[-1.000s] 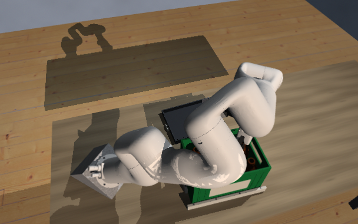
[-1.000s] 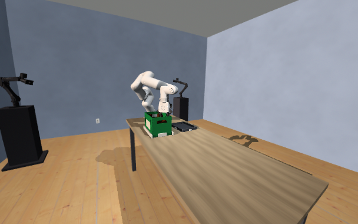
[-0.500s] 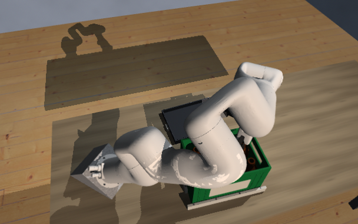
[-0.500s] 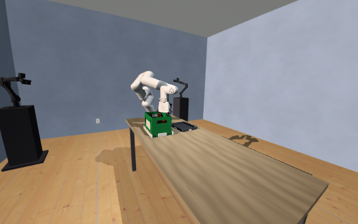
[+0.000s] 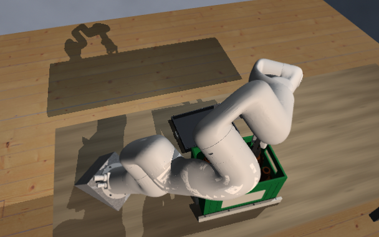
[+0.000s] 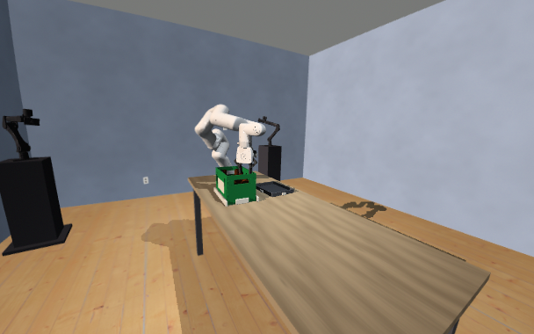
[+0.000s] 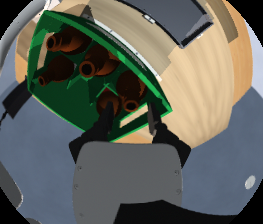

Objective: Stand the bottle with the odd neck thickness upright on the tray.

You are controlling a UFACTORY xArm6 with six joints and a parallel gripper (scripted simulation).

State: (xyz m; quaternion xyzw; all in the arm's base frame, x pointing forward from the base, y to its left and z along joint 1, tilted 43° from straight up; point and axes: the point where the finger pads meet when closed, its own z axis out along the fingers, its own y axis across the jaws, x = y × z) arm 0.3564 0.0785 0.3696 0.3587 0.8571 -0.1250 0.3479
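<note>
- Your target, the odd-necked bottle, cannot be picked out here: five brown bottles (image 7: 89,68) stand together in the green crate (image 7: 82,106), their mouths facing the wrist camera, and no neck looks plainly different at this size.
- Your gripper (image 7: 130,124) hangs over the near corner of the crate, jaws apart and holding nothing, one dark finger (image 7: 103,123) beside a bottle mouth, the other finger by the crate's rim.
- The dark tray (image 5: 185,125) sits just beside the crate on the table (image 6: 344,255) and, where it shows, carries no bottle.
- By the look of it, you have the main work ahead: choosing the bottle, lifting it out, standing it on the tray and letting go.
- The crate and tray both appear level on the table.
- A pale blank panel (image 5: 244,199) marks the crate's side; no brand, label or lettering can be read anywhere.
</note>
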